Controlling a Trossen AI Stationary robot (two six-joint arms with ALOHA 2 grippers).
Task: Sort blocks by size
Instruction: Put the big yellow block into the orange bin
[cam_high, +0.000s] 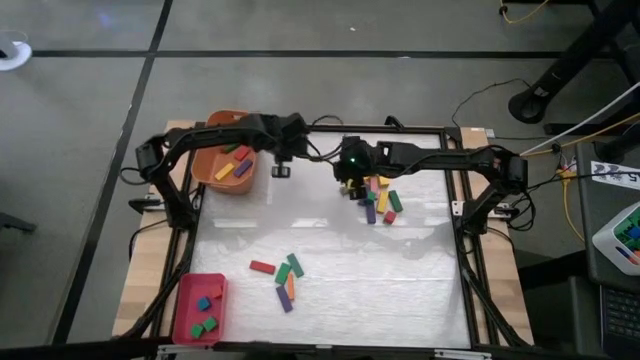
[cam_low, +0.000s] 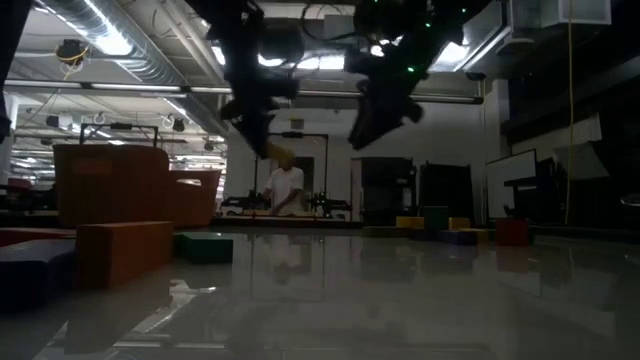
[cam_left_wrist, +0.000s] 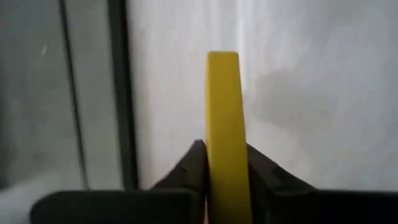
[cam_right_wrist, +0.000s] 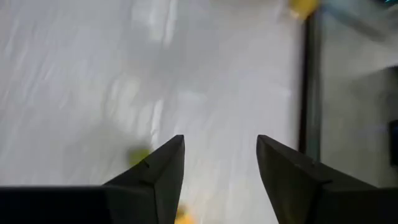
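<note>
Closest to my low camera sit a dark block (cam_low: 30, 272) and an orange block (cam_low: 125, 252) on the glossy tabletop, a green one (cam_low: 205, 247) just behind; I can read no writing anywhere.

My left wrist view shows the grip: the left gripper (cam_left_wrist: 225, 163) has its fingers pinched on a yellow bar (cam_left_wrist: 225, 124). From above it hangs just beside the orange tub (cam_high: 213, 165), near the table's far edge.

The right gripper (cam_right_wrist: 221, 155) holds nothing, fingers spread wide over bare white surface; overhead it hovers by a cluster of blocks (cam_high: 381, 198).

Between that cluster and a smaller group of blocks (cam_high: 282, 277) near the red tray (cam_high: 185, 305), the middle of the table (cam_high: 400, 280) lies open.
</note>
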